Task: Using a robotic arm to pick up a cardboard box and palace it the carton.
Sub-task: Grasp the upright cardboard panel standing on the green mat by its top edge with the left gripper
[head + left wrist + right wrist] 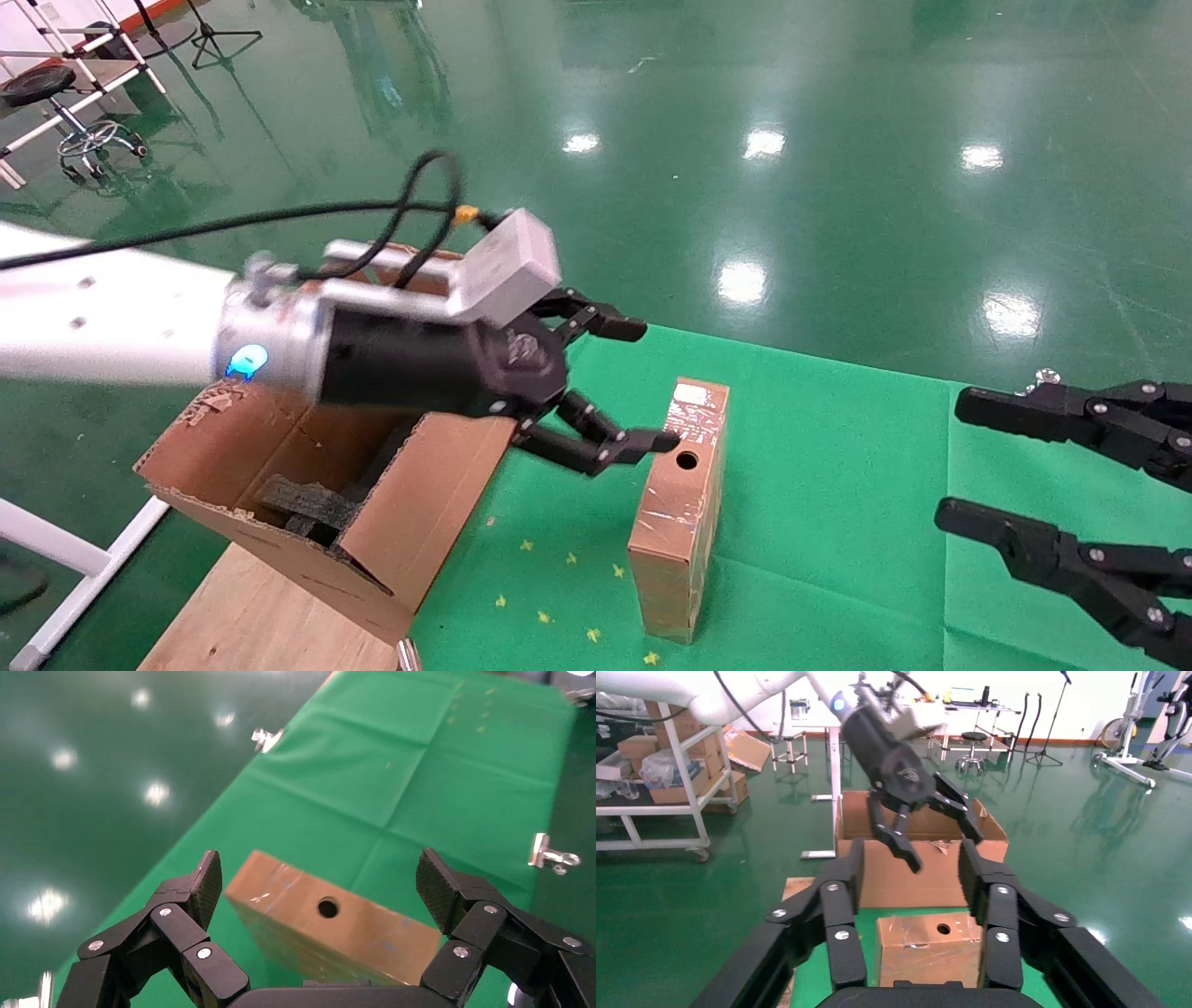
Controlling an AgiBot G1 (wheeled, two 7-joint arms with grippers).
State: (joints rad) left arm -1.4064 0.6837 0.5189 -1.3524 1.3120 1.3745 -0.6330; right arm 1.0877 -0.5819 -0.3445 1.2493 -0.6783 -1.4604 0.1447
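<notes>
The cardboard box (680, 522) is slim, brown and taped, and stands on its long edge on the green cloth, with the round hole in its narrow top side. The robotic arm's left gripper (652, 384) is open well above the box, both fingertips touching nothing. In the left wrist view the box (330, 931) lies between the open left gripper (320, 878) fingers, below them. The carton (307, 503) stands to the left, flaps open. My right gripper (959, 461) is open and empty at the right edge, facing the box (926, 952).
Black foam blocks (298, 508) lie inside the carton, which rests on a wooden board (242, 615). The green cloth (838, 522) is held by metal clips (552, 857). A white frame (74, 550) stands at the lower left, and a stool (84, 130) on the far floor.
</notes>
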